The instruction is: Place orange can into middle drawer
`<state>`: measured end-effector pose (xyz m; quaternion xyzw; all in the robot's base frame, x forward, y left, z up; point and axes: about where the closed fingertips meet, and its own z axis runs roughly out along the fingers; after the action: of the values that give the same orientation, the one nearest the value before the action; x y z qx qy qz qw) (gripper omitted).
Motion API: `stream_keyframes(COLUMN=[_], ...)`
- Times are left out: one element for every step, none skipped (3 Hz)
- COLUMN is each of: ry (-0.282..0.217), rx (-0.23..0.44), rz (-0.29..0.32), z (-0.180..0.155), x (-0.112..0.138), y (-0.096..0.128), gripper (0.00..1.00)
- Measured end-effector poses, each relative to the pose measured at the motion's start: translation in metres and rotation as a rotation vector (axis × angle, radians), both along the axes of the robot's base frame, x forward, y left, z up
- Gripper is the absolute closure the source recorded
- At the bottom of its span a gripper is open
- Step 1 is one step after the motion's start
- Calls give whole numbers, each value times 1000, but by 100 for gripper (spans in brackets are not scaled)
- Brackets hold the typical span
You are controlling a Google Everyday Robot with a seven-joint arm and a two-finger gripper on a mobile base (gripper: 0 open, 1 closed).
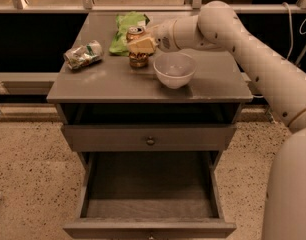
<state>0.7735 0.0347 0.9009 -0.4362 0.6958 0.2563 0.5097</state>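
The gripper [141, 45] has its jaws closing around the orange can [138, 60], just left of the white bowl [175, 79]. Well below the bowl, the middle drawer [148, 228] hangs open.

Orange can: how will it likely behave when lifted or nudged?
The orange can stands upright on the cabinet top with the pincer at its upper half, so a high push could tip it. Its round metal side probably slips easily and would roll if toppled. It looks undented, so likely stiff, unlike the crushed can.
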Motion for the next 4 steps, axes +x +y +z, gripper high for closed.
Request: stream_keyframes(ry=[-71,-155,-140,-36], rx=[59,17,-82,-108], rz=[116,296,441,490], z=[18,44,52,30], x=[-9,-48,-107,-162], y=[13,29,31,15], gripper=[97,100,100,100])
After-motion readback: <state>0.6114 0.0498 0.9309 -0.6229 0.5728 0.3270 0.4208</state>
